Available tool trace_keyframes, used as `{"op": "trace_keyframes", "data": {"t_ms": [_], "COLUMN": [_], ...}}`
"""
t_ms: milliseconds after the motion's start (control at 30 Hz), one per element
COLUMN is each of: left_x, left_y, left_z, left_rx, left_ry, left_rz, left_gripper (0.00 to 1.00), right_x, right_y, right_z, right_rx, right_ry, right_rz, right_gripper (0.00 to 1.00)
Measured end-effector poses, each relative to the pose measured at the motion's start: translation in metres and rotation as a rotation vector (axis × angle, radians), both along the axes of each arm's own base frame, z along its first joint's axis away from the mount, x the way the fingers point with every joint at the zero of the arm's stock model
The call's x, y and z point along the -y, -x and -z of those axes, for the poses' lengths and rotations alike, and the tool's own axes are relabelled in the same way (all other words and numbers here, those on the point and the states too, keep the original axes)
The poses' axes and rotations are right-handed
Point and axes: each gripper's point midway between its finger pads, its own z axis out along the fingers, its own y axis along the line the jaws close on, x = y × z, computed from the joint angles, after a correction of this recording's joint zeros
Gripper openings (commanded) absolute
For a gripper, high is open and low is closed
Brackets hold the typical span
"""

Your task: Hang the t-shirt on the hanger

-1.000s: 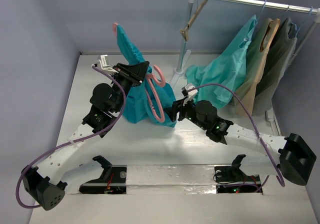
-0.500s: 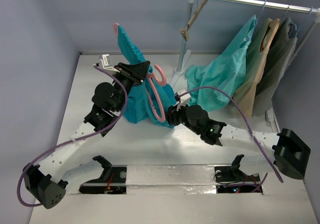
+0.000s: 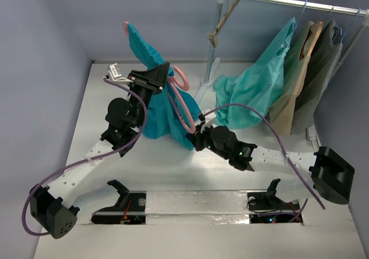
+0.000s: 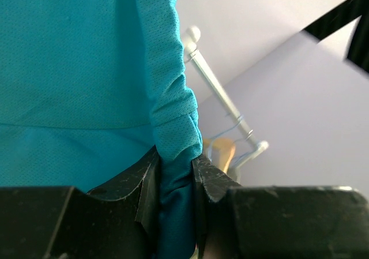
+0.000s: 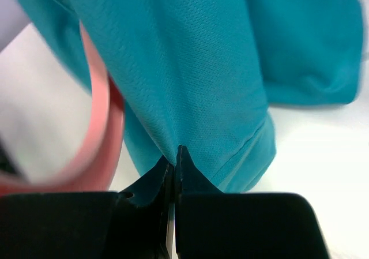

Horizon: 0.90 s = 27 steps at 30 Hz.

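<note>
**A:** Left side first. The left gripper (image 4: 174, 168) is pinching a bunched fold of the deep teal-blue, soft cotton t-shirt (image 3: 157, 112) and holding it raised above the white table (image 3: 104, 172). The cloth is hanging from the jaws in a tall cone, with its lower end clear of the table.

**B:** Noted. The thin pink plastic hanger (image 3: 181, 106) is lying against the right flank of that cone, hook up, just beside the left gripper. A pink tip is showing at the very top of the raised cloth, so I am judging one shoulder to be inside the shirt. The other arm is looping down outside it.

**A:** The right gripper (image 5: 174, 155) is sitting low at the shirt's hem, fingers pressed together. Whether any hem is caught between them, I cannot tell from the wrist view.

**B:** Step in hand, as I am reading it: drawing the hem over the bare hanger arm. To do it well, the right gripper should be pulling down and outward along the pink arm, slowly. The left should be gripping the bunch firmly so the hanger is not sliding out. If the cloth is not following the pull, re-grip deeper on the hem.

**A:** Also steering clear of the mint-green garment (image 3: 253, 92) hanging on the metal rail (image 3: 288, 2) at far right.
</note>
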Motion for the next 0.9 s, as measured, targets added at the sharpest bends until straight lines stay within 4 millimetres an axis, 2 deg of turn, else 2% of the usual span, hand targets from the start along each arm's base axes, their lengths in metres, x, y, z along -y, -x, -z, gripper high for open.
{"op": "trace_keyframes", "data": {"t_ms": [100,200,300,567,667,800,900], "left_x": [-0.001,-0.003,-0.007,-0.024,-0.022,-0.013,-0.009], "left_y": [-0.004,-0.012,-0.017,-0.018,-0.017,-0.013,-0.007], "left_z": [-0.005,-0.002,0.000,-0.015,-0.016,-0.009,0.016], "left_rx": [0.025,0.027,0.038,0.126,0.147,0.159,0.133], "left_ry": [0.054,0.063,0.055,-0.011,-0.038,-0.028,-0.010], "left_rz": [-0.012,-0.047,-0.090,-0.206,-0.211,-0.151,-0.095], "left_gripper": [0.00,0.00,0.00,0.00,0.00,0.00,0.00], "right_x": [-0.002,0.003,0.009,0.020,0.025,0.029,0.026], "right_y": [0.018,0.034,0.047,0.079,0.086,0.090,0.090], "right_z": [0.010,0.018,0.013,-0.008,-0.011,-0.020,-0.037], "right_rx": [-0.037,-0.071,-0.090,-0.132,-0.149,-0.159,-0.153], "right_ry": [-0.024,-0.044,-0.084,-0.163,-0.158,-0.139,-0.136], "right_rz": [-0.047,-0.079,-0.109,-0.174,-0.188,-0.191,-0.202], "right_gripper": [0.00,0.00,0.00,0.00,0.00,0.00,0.00]}}
